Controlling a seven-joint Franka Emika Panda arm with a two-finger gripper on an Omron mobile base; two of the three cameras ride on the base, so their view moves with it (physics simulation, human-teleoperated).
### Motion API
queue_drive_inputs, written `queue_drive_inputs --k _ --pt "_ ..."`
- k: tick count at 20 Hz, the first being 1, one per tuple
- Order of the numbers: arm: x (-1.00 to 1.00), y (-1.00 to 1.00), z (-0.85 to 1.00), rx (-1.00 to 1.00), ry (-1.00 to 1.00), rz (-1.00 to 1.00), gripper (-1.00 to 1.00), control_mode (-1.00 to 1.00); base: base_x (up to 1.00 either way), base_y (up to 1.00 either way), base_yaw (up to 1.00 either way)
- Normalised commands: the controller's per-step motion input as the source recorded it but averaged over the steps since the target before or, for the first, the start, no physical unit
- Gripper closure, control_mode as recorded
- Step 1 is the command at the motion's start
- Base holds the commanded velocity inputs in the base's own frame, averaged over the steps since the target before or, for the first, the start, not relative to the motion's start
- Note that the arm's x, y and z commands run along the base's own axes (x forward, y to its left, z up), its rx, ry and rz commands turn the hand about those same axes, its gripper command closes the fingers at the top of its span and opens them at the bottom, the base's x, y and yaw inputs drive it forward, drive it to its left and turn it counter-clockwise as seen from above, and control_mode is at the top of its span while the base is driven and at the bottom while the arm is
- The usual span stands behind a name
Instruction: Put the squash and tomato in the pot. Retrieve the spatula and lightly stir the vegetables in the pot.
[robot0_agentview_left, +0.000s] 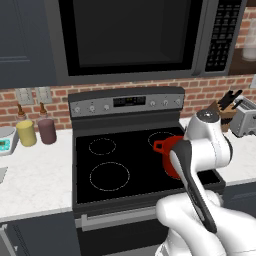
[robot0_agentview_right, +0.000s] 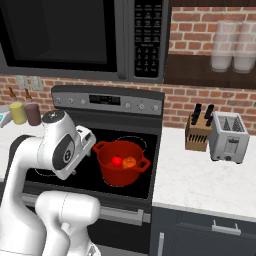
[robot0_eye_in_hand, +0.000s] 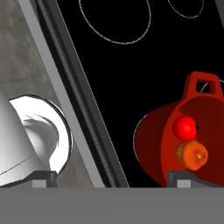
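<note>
Left base view: arm hides most of pot (handle shows).

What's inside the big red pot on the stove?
Inside the pot sit the red tomato and the orange squash, side by side at the bottom. The pot's near wall hides part of its floor, so anything lying flat there cannot be seen.

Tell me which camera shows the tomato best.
The hand view: the tomato sits large and unblocked inside the pot, above the squash. The right base view shows it small, on the pot's floor. In the left base view the arm blocks most of the pot.
</note>
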Motion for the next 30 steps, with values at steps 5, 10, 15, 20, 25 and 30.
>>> queue_drive_inputs --k 5,10,15,20,25,30 --pt "-0.09 0.43 0.0 0.0 0.0 0.0 -1.0 -1.0 0.0 0.0 0.0" --pt "0.0 0.08 0.0 -0.01 -0.02 0.0 -1.0 -1.0 0.0 0.0 0.0" --pt "0.0 -0.13 0.01 -0.02 -0.02 0.0 -1.0 -1.0 0.0 0.0 0.0" --pt "-0.01 -0.08 0.0 -0.01 -0.01 0.0 -1.0 -1.0 0.0 0.0 0.0" --pt "-0.06 -0.16 0.0 0.0 0.0 0.0 -1.0 -1.0 0.0 0.0 0.0" --pt "-0.09 0.08 0.0 0.0 0.0 0.0 -1.0 -1.0 0.0 0.0 0.0"
